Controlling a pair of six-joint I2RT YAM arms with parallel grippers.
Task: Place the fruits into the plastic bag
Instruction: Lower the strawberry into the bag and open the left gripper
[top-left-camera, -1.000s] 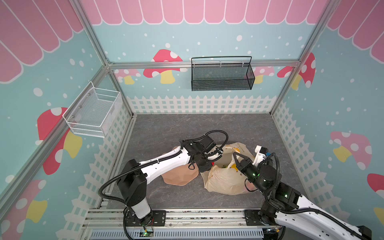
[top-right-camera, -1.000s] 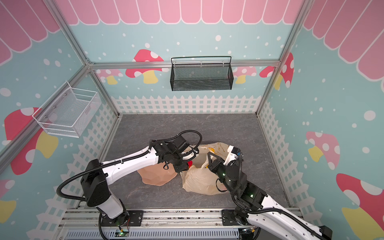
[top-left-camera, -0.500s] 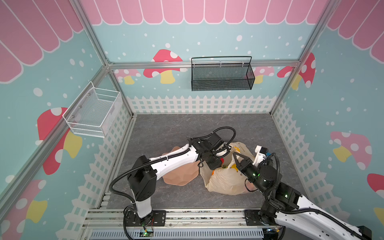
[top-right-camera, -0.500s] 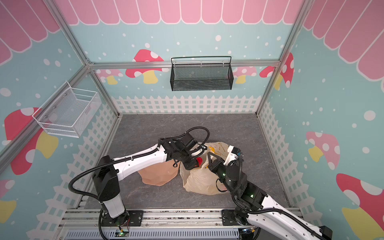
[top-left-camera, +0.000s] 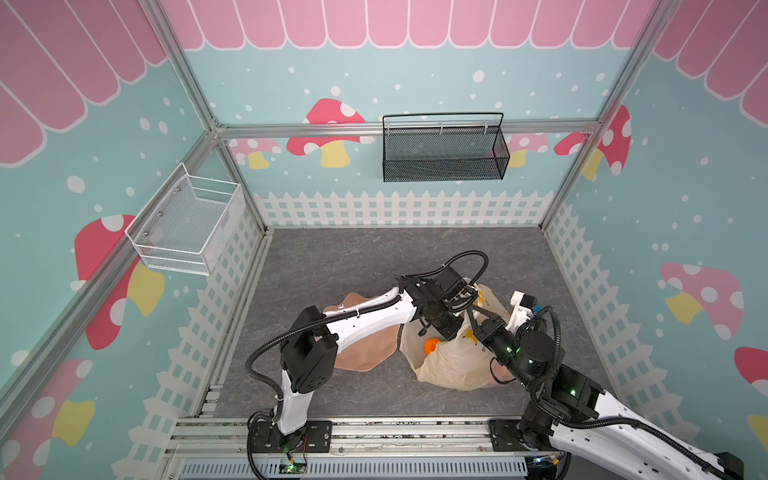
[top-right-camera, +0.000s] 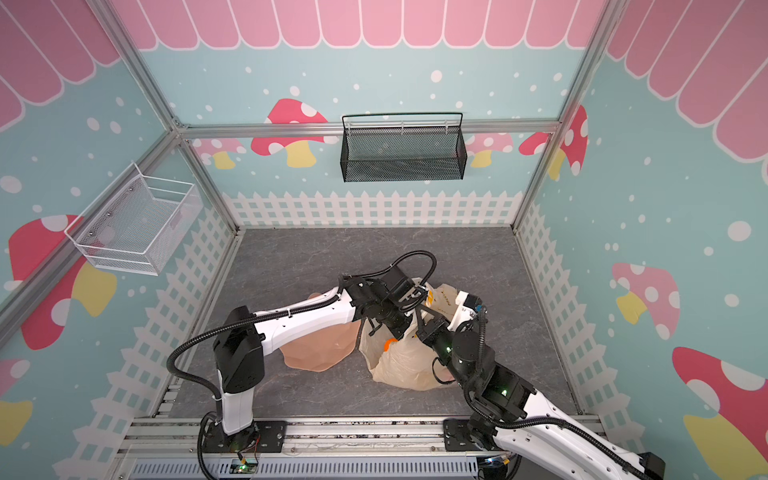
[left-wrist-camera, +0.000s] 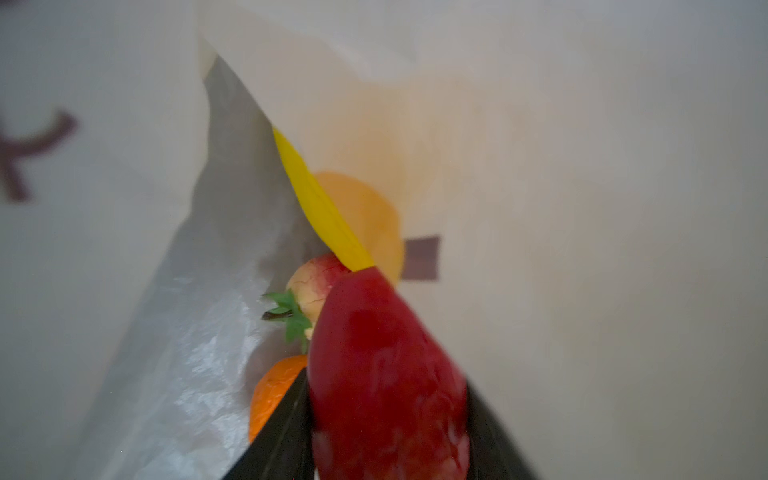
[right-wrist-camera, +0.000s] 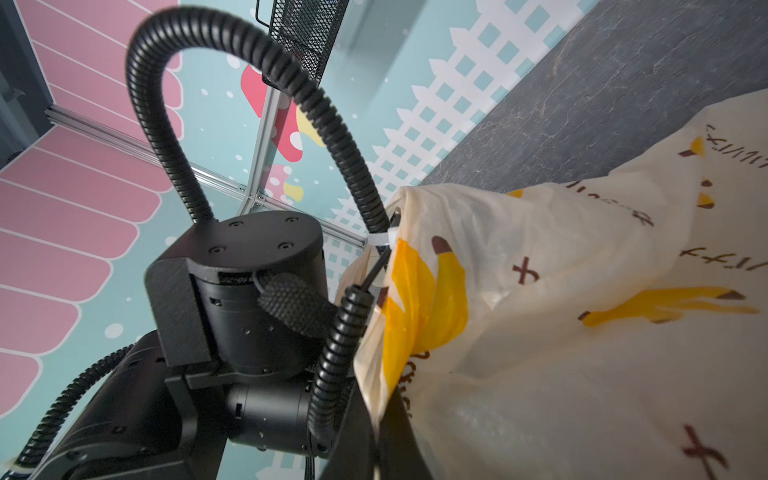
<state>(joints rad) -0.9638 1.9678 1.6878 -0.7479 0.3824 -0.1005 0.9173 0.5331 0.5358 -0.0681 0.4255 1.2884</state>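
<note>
One red strawberry (left-wrist-camera: 374, 332) sits clamped between the dark fingers (left-wrist-camera: 282, 424) of the left gripper (left-wrist-camera: 384, 380), the jaws partway closed around it. A second ago that gripper stood at the outer edge of the plastic bag (top-left-camera: 453, 365), on the side toward the peach wavy-edged plate (top-left-camera: 365, 357). Half a second ago it was over the bag's mouth. Now it is down inside the bag, with film on every side in the left wrist view.

Just past the held fruit, both inside the bag, lie a paler strawberry (left-wrist-camera: 309, 286) with green leaves and an orange (left-wrist-camera: 272, 395).

Throughout, the right gripper (top-left-camera: 484, 321) has stayed pinched fully shut on the bag's rim, holding the mouth up.

The carry looks finished, and by my judgement only the release remains for this fruit. Whether any fruit is left outside the bag I cannot tell, because the left arm covers much of the plate.
</note>
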